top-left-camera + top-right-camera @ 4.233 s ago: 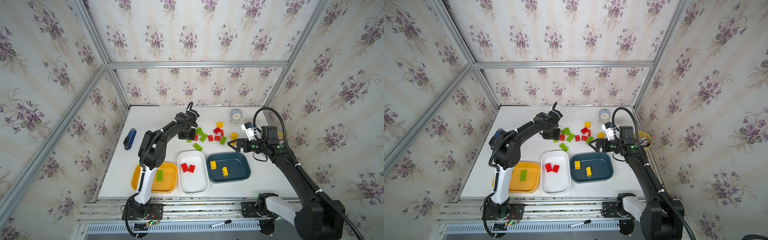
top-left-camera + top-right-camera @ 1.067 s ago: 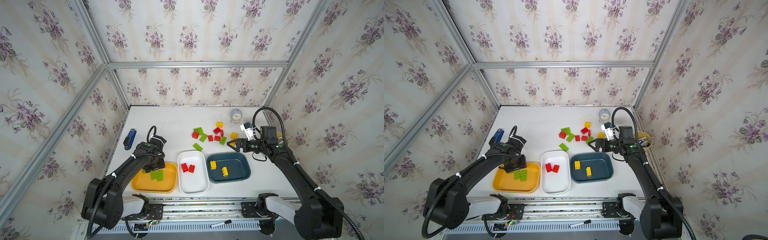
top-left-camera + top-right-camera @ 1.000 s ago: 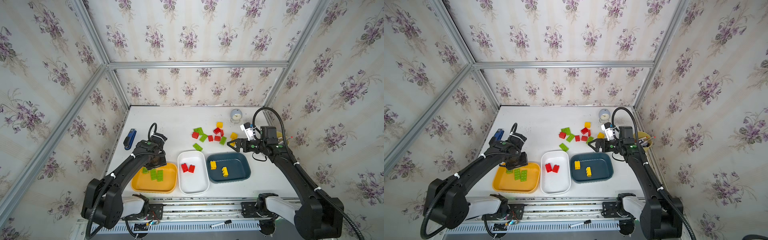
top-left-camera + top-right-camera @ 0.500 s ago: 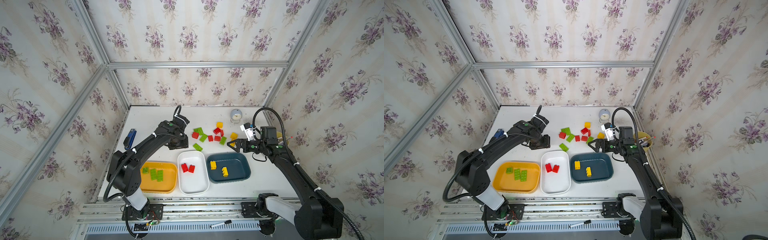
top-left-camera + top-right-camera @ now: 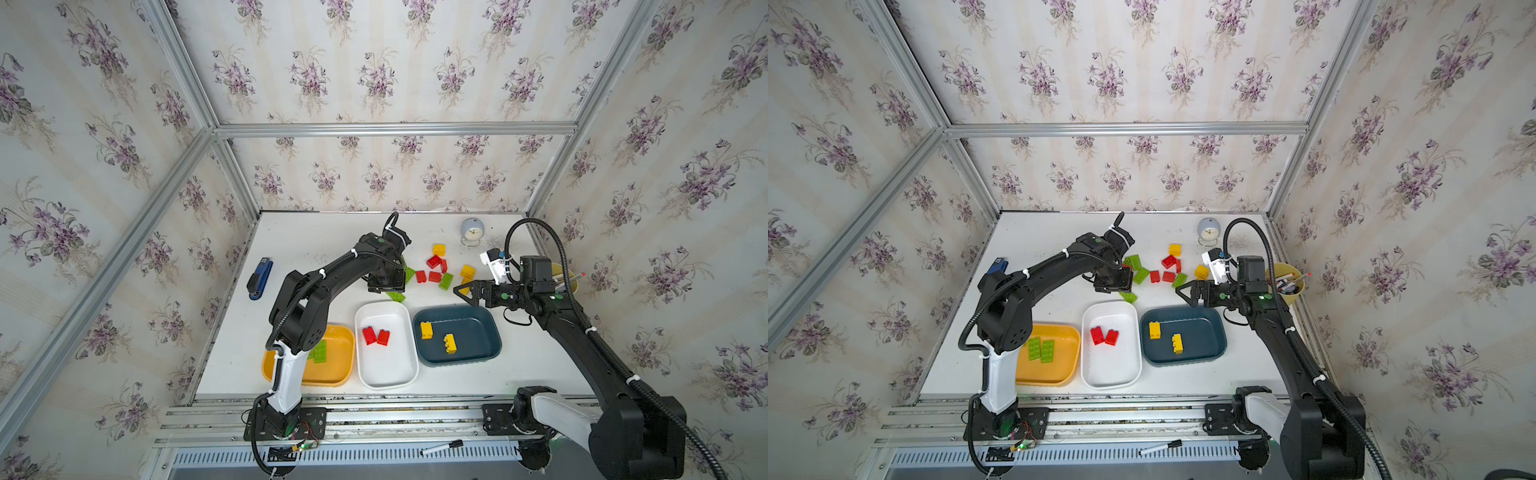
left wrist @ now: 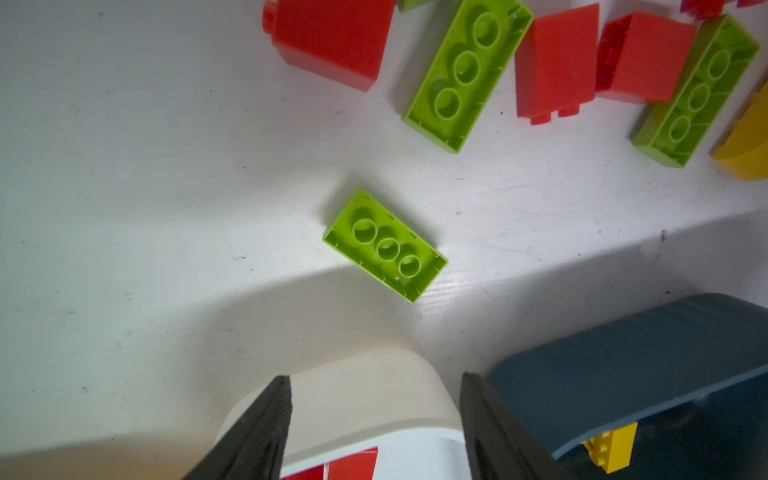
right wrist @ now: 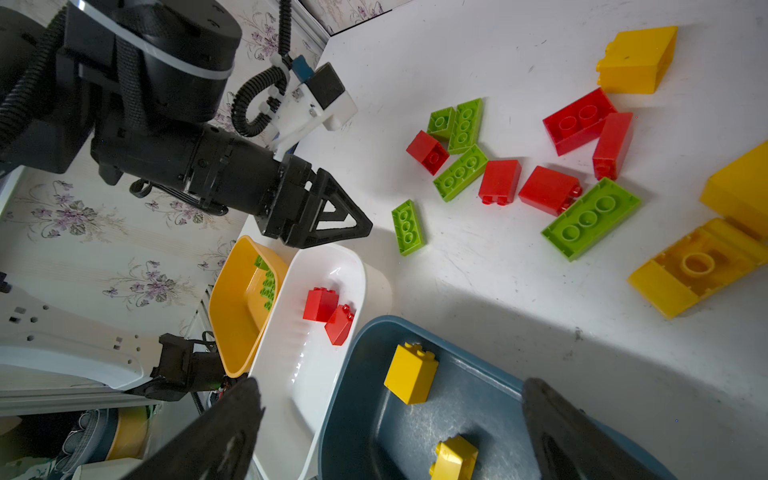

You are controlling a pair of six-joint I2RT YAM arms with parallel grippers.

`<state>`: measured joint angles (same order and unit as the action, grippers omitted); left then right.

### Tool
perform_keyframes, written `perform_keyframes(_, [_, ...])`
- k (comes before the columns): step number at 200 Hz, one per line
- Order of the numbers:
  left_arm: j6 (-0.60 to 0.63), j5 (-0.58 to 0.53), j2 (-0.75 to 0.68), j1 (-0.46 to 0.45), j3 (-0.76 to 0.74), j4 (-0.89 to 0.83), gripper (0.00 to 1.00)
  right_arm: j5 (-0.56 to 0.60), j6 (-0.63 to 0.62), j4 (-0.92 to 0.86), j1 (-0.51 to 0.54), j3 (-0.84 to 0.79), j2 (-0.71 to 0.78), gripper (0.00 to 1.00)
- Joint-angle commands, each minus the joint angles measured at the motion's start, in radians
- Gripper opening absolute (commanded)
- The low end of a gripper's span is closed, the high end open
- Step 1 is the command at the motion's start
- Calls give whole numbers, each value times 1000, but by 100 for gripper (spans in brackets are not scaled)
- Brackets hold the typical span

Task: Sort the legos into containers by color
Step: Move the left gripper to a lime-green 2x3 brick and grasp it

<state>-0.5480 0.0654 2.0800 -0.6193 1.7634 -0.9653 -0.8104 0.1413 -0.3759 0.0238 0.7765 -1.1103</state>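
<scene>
1. Legos (image 5: 435, 276): left gripper (image 6: 376, 376) has swung from the yellow tray (image 5: 1065, 365), where greens now lie, back to the loose pile; green sorting advances.
2. Its jaws stand half apart, empty; right gripper (image 5: 460, 292) gapes wide, empty.
3. Nearest green brick (image 5: 395, 296) lies on the table at the white tray's (image 5: 386, 368) 12 o'clock, hollow side up, long axis roughly 10-to-4 in a top view.
</scene>
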Motion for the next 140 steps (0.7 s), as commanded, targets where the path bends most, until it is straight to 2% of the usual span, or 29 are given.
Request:
perform_keyframes(1, [-69,5,30,1,26,-24,67,-13,-7,35,0,-2,-5,100])
perform_keyframes(56, [-277,-51,113,3,72,-10,70,-18,-2,47,0,-6,-26,100])
perform_keyframes(87, [-343,-20,163,-2,111,0,70,-23,7,67,0,-17,-29,100])
perform_keyframes(140, [-453,-37,207,0,110,6,70,-30,10,81,1,-30,-40,100])
